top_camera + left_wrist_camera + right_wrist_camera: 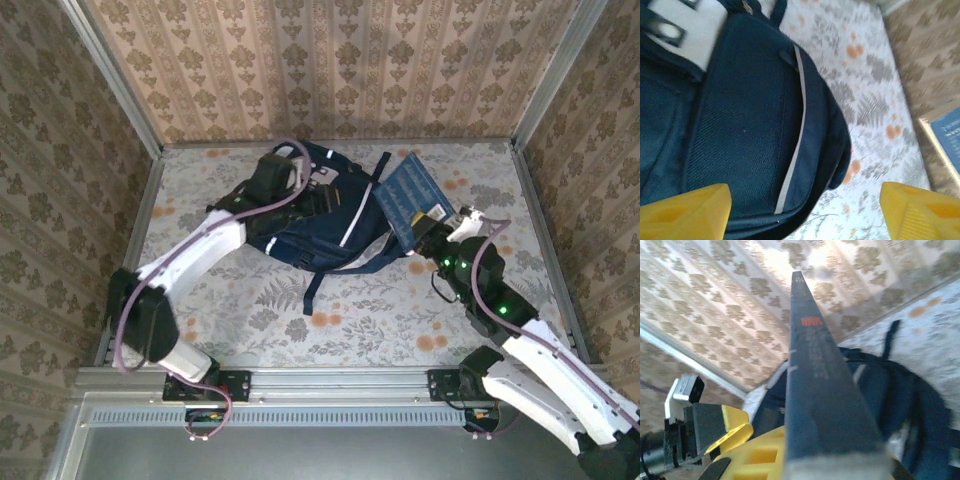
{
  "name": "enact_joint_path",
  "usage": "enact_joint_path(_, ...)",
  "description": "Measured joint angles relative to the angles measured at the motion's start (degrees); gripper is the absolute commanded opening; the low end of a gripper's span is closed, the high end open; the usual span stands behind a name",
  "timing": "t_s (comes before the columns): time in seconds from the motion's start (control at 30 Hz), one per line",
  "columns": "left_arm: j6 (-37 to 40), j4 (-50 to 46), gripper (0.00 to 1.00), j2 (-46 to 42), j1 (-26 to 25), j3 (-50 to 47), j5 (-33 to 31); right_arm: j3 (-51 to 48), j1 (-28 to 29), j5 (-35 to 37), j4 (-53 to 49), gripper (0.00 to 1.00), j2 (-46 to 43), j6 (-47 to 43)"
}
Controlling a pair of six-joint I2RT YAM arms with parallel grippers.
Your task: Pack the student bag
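The student bag (320, 215), a dark navy backpack with a thin white stripe, lies in the middle of the table. My left gripper (278, 178) hovers over its middle. In the left wrist view the yellow fingers (685, 212) stand wide apart, and the left gripper (805, 215) is open with only the bag's fabric (750, 125) beneath it. My right gripper (437, 228) is shut on a blue book (410, 192), which is tilted up just right of the bag. The book (815, 375) runs edge-on up from the right gripper (825, 462), with the bag (905, 395) behind it.
Patterned walls enclose the floral table (350, 310) on three sides. The bag's dark straps (325, 275) trail toward the near edge. Bare table lies in front of the bag and along the right side (500, 190). A metal rail (330, 380) runs along the near edge.
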Motion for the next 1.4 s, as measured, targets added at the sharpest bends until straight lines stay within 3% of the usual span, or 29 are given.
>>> enact_joint_path(0.2,9.5,-12.8,0.62,17.6,-2.6,19.8,3.4,1.2,-0.1,3.5,-13.1,0.0,-3.0,-2.6)
enact_joint_path(0.43,15.4,-21.6,0.53,29.9,-3.6,33.7,6.7,-1.1,-0.2,5.1,-20.1,0.0,-11.8,-4.0)
enact_joint_path(0.9,16.4,-24.7,0.39,40.1,-4.1,42.8,13.4,-4.6,-0.2,5.1,-23.2,0.0,-15.2,-5.2)
enact_joint_path(1.1,16.4,-26.9,0.27,43.3,-4.1,46.5,12.9,-5.5,-0.3,4.7,-22.9,0.0,-15.1,-5.1)
enact_joint_path(1.27,17.2,-29.0,0.01,44.4,-4.1,47.6,10.2,-6.0,-0.3,3.8,-22.8,0.0,-15.2,-4.0)
enact_joint_path(1.4,18.9,-31.0,0.0,44.4,-4.1,49.4,8.7,-6.1,-0.3,3.1,-22.8,0.0,-15.2,-3.6)
